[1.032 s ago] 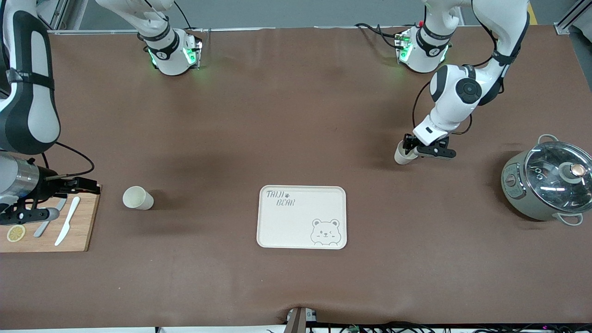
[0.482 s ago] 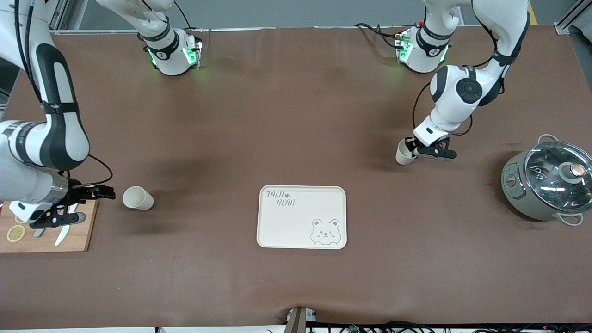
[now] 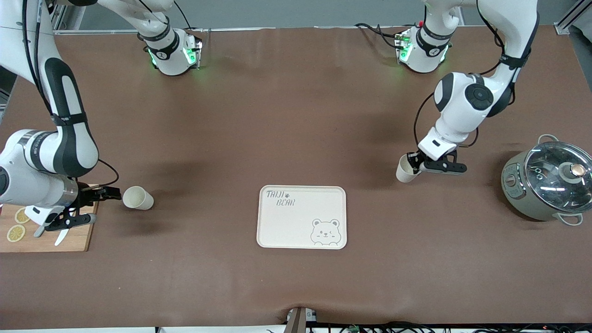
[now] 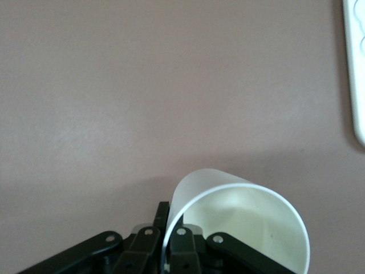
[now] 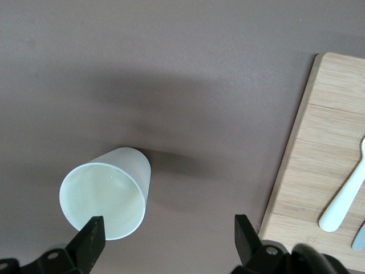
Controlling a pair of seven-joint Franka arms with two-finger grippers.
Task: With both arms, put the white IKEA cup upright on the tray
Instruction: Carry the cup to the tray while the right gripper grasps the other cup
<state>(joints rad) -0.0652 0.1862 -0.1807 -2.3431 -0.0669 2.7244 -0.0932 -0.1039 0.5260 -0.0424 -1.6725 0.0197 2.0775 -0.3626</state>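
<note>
- Front view: flat cream rectangular tray with grey "TAIJI BEAR" lettering and a winking bear (image 3: 301, 217) lies mid-desk, nothing on it. The brown-covered desk (image 3: 286, 115) carries everything else.
- Front view: left end effector (image 3: 418, 163) is clamped on the rim of a white plastic cup (image 3: 405, 169), held tilted over bare desk, off the tray's corner toward the left arm's end.
- Front view: second white cup, lying on its side (image 3: 137, 198), sits toward the right arm's end, mouth facing the right end effector (image 3: 111, 195), which is just beside it. Finger spread hard to read here.
- Front view: wooden cutting board (image 3: 74, 238) with lemon slices (image 3: 15, 233) and a white knife, partly under the right arm; grey-green pot with glass lid (image 3: 545, 182) at the left arm's end.
- Left wrist view: black fingers (image 4: 182, 240) pinch the held cup's wall (image 4: 245, 222), one inside, one outside; tray edge (image 4: 355, 68) visible.
- Right wrist view: fingers (image 5: 91, 237) spread wide apart, gripping nothing; lying cup (image 5: 108, 194) near one fingertip, apparently not touching. Board (image 5: 325, 160) and white knife (image 5: 345, 194) alongside.
</note>
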